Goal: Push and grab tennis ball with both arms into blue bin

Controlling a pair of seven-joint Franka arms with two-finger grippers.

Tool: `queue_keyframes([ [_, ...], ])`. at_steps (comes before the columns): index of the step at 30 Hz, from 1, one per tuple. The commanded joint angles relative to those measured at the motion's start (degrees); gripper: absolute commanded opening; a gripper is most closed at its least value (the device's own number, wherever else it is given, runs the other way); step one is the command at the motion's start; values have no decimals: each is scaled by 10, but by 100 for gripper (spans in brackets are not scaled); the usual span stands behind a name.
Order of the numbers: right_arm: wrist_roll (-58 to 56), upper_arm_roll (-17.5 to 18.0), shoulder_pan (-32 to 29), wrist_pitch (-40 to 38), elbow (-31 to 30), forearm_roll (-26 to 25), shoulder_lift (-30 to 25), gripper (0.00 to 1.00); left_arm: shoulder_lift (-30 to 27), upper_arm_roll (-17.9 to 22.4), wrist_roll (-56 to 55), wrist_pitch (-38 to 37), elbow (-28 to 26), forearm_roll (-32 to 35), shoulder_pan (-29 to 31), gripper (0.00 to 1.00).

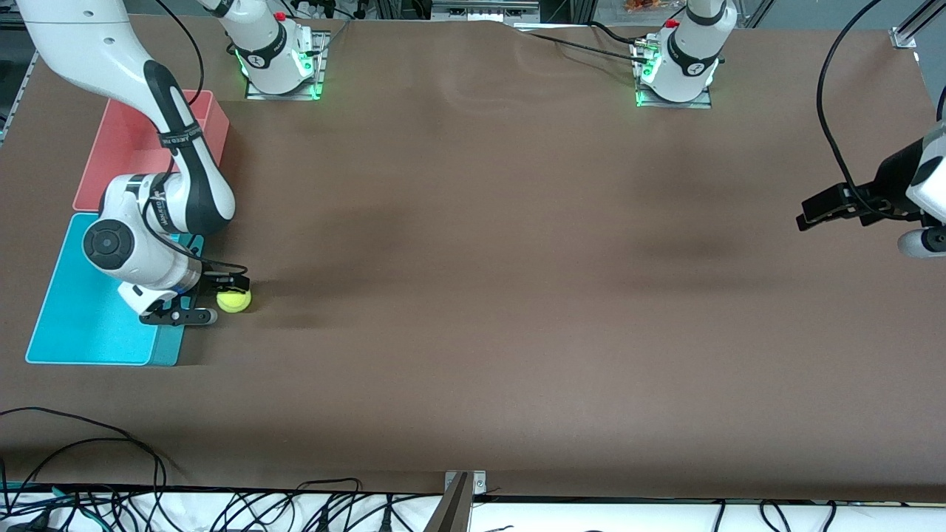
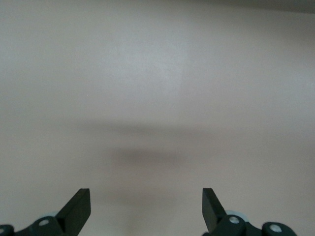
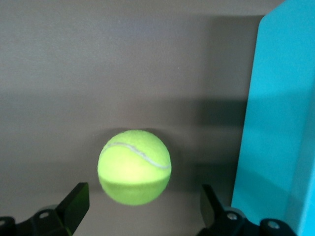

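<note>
- Tennis ball [image 1: 234,300] on the brown bench [image 1: 517,295], just beside the outer wall of the blue bin [image 1: 89,325], near the right arm's end of the bench. Not in the bin.
- Blue bin close to the bench edge at the right arm's end; pink-red bin [image 1: 133,144] touching or nearly touching it, farther from the front camera.
- Right gripper [image 1: 214,299] down low at the ball, fingers spread, one on either side of it; wrist and upper links over the blue bin.
- Right wrist view: ball [image 3: 134,166] between the two dark fingertips [image 3: 74,204], gaps visible on both sides, no squeeze. White seam curving across the upper face of the ball. Cyan bin wall [image 3: 275,123] upright close beside it.
- Left gripper [image 1: 820,209] raised over the bench near the edge at the left arm's end, well apart from ball and bins. Moving.
- Left wrist view: fingertips [image 2: 78,206] wide apart, bare bench surface [image 2: 157,98] under them, a soft shadow on it.
- Cables along the bench edge nearest the front camera.
</note>
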Motion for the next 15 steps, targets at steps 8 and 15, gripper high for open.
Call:
queue_keyframes([
  [8, 4, 1, -4, 46, -9, -8, 12, 100, -45, -35, 14, 1, -56, 56, 11, 100],
  [15, 4, 2, -4, 72, -8, -8, 26, 100, -43, -34, 14, 3, -51, 45, 19, 100],
])
